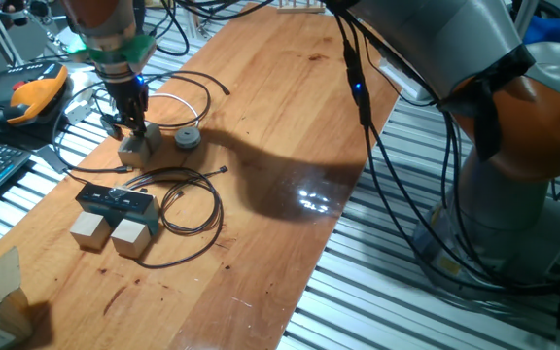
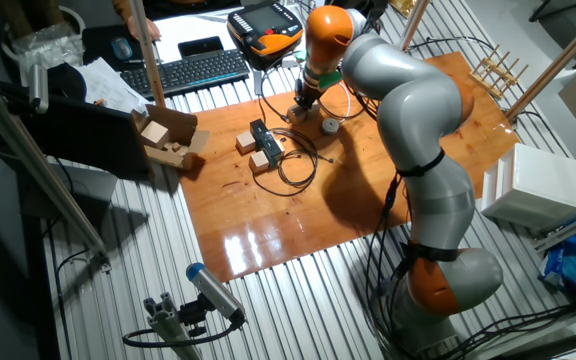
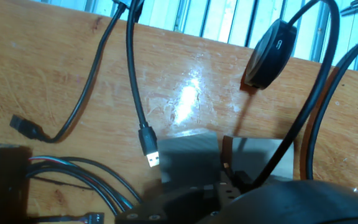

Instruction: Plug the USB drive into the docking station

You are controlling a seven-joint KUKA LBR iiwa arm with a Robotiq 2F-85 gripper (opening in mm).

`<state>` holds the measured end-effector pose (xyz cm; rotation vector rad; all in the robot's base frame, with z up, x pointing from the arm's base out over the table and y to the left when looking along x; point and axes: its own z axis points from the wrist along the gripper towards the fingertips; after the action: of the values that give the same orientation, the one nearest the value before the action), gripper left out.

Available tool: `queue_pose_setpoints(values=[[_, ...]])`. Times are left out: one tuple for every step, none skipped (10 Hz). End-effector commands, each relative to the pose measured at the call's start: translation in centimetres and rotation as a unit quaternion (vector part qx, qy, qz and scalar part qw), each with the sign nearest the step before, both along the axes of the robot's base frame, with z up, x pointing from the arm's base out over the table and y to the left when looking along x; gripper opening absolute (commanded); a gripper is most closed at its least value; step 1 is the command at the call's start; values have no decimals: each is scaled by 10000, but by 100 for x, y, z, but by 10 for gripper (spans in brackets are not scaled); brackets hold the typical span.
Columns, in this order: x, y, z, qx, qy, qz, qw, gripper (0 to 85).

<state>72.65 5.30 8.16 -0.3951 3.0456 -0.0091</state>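
Note:
The docking station [image 1: 115, 201] is a flat dark box lying on the wooden table, against two pale wooden cubes [image 1: 110, 233]. It also shows in the other fixed view [image 2: 265, 141]. My gripper [image 1: 135, 128] points straight down at a greyish block [image 1: 140, 148], its fingertips at the block's top. The block is behind the docking station, toward the far side of the table. In the hand view the block [image 3: 188, 152] fills the lower middle, blurred. I cannot make out the USB drive; the fingers hide the spot. The fingers look close together, but their state is unclear.
A round puck on a cable [image 1: 187, 138] lies just right of the block but does not show in the hand view [image 3: 272, 53]. Thin black cables [image 1: 188, 199] loop around the docking station, and loose plugs [image 3: 150, 152] lie near the block. An orange pendant [image 1: 32, 94] and a keyboard [image 2: 193, 70] sit off the table.

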Motion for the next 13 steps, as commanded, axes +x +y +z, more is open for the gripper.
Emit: queue_pose_setpoints(values=[[4, 6, 21, 1, -2, -7, 10000, 0], [5, 24, 76, 57, 83, -44, 9999, 0], [1, 64, 179, 161, 170, -149, 9996, 0], [-17, 128, 327, 242, 236, -261, 9991, 0], [-34, 198, 435, 260, 261, -329, 9988, 0], [-59, 273, 496, 346, 337, -439, 9979, 0], [-85, 349, 537, 357, 324, -493, 9976, 0], [-121, 432, 579, 366, 334, -561, 9972, 0], [-153, 511, 619, 359, 367, -629, 9967, 0], [-187, 586, 666, 344, 399, -705, 9961, 0], [-225, 662, 711, 314, 422, -790, 9955, 0], [-273, 730, 735, 301, 431, -882, 9947, 0], [-342, 789, 727, 312, 419, -966, 9940, 0]])
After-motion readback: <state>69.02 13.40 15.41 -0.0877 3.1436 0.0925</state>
